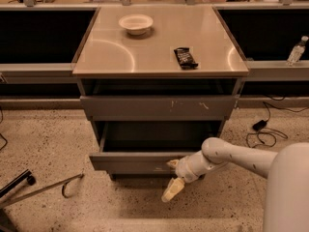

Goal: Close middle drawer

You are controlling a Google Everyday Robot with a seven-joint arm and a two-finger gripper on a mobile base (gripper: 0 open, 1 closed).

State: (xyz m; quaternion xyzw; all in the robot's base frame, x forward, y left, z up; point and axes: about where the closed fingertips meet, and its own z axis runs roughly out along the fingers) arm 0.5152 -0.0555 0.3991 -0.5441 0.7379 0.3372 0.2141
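Observation:
The middle drawer (130,162) is the lower, plain grey drawer of the cabinet. It stands partly pulled out, and its dark tray (154,137) shows behind the front panel. My gripper (173,177) is at the right part of that front panel, low near the floor. It is open and holds nothing. The upper fingertip (172,164) touches the panel and the lower finger (172,190) hangs below it. My white arm (231,157) reaches in from the right.
The drawer with white scuff marks (159,108) above is partly open. On the cabinet top are a white bowl (135,23) and a black remote-like object (185,57). A water bottle (295,50) stands on the right ledge. Cables (260,129) lie on the floor at right, and a metal frame (43,187) at left.

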